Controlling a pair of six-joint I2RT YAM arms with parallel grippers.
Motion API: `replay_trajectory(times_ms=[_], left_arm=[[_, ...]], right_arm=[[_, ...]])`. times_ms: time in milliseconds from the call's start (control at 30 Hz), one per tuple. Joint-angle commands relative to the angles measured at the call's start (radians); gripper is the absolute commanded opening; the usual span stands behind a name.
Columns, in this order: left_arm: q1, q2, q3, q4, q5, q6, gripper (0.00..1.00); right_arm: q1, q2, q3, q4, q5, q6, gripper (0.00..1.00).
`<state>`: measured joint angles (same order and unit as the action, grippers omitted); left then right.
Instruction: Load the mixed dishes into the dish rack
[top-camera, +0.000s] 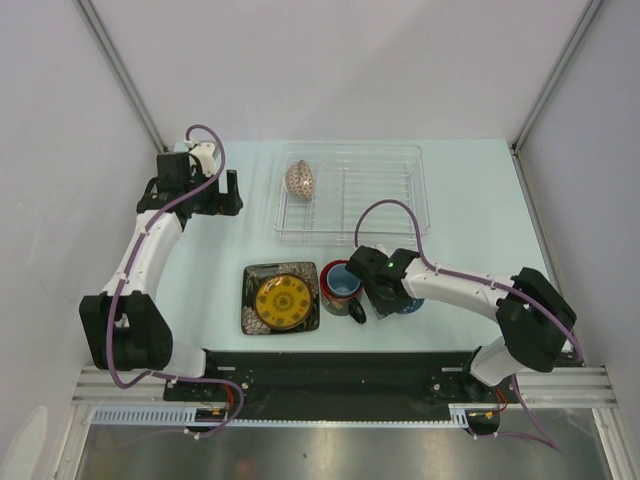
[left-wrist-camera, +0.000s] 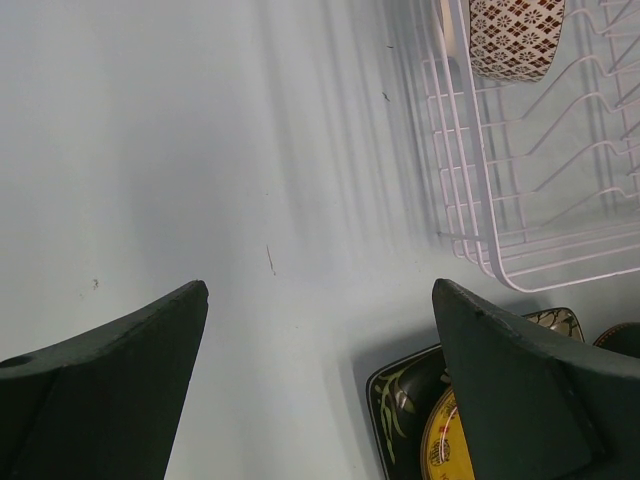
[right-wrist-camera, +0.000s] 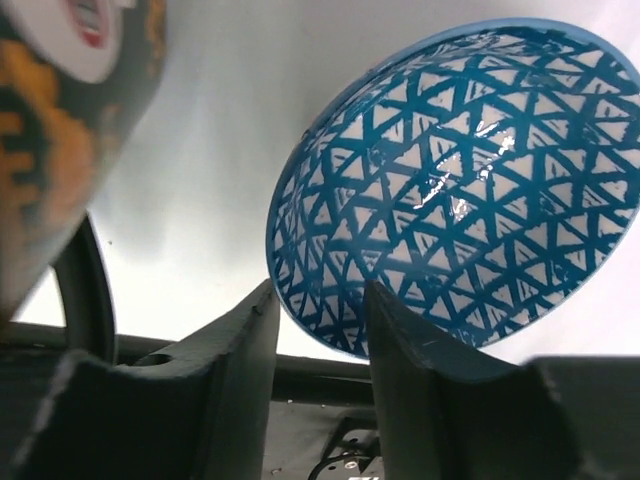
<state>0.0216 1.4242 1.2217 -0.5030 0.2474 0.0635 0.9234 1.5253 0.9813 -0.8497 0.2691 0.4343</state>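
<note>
While the blue-patterned bowl is lying just right of the red mug, the right end effector is straddling its rim, half open; whether it is pinching, I cannot tell. Next it is probably needing a firm clamp, then a lift into the dish rack. The left end effector is hanging wide open, empty.

Blue-patterned bowl, rim between end effector fingers, blurred mug at left
</note>
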Motion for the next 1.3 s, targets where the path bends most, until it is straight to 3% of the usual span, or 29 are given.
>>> replay_trajectory(times_ms=[0, 200, 300, 667, 767, 900, 967, 1000, 1033, 1067, 1100, 1133, 1200, 1267], left_arm=[[-0.005, -0.044, 0.016, 0.021, 0.001, 0.018, 0.99], [-0.006, -0.057, 0.009, 0.024, -0.002, 0.021, 1.00], [-0.002, -0.059, 0.009, 0.024, -0.003, 0.019, 1.00], [-0.005, -0.071, 0.002, 0.030, 0.009, 0.001, 1.00], [-0.003, -0.076, -0.002, 0.026, 0.006, 0.004, 1.00], [-0.005, -0.080, -0.011, 0.030, 0.007, 0.001, 1.00], [-0.005, -0.084, -0.014, 0.026, 0.007, -0.004, 1.00], [-0.003, -0.093, -0.016, 0.026, 0.007, -0.005, 1.00], [-0.005, -0.097, -0.019, 0.027, 0.007, -0.005, 1.00], [-0.003, -0.102, -0.024, 0.026, 0.007, -0.005, 1.00], [-0.003, -0.107, -0.027, 0.027, 0.003, -0.005, 1.00], [-0.005, -0.114, -0.027, 0.024, -0.002, -0.004, 1.00], [-0.003, -0.122, -0.030, 0.020, -0.010, 0.002, 1.00], [-0.002, -0.136, -0.037, 0.020, -0.014, 0.010, 1.00]], right_arm=[[-0.005, 0.044, -0.027, 0.049, -0.031, 0.011, 0.37], [-0.035, 0.004, -0.029, 0.035, -0.034, 0.011, 0.07], [-0.070, -0.060, -0.018, 0.012, -0.042, -0.002, 0.00], [-0.227, -0.221, 0.186, -0.068, -0.188, -0.048, 0.00], [-0.280, -0.229, 0.351, -0.061, -0.313, -0.052, 0.00], [-0.377, -0.176, 0.581, 0.027, -0.601, 0.012, 0.00], [-0.435, -0.136, 0.620, 0.208, -0.727, 0.088, 0.00], [-0.451, -0.126, 0.608, 0.304, -0.846, 0.210, 0.00], [-0.471, -0.099, 0.585, 0.539, -0.899, 0.290, 0.00], [-0.492, -0.079, 0.545, 0.670, -0.945, 0.375, 0.00], [-0.498, -0.047, 0.522, 0.816, -1.022, 0.576, 0.00], [-0.500, -0.010, 0.522, 1.047, -1.039, 0.649, 0.00], [-0.483, 0.119, 0.546, 1.267, -1.065, 0.824, 0.00], [-0.465, 0.246, 0.577, 1.357, -1.079, 0.903, 0.00]])
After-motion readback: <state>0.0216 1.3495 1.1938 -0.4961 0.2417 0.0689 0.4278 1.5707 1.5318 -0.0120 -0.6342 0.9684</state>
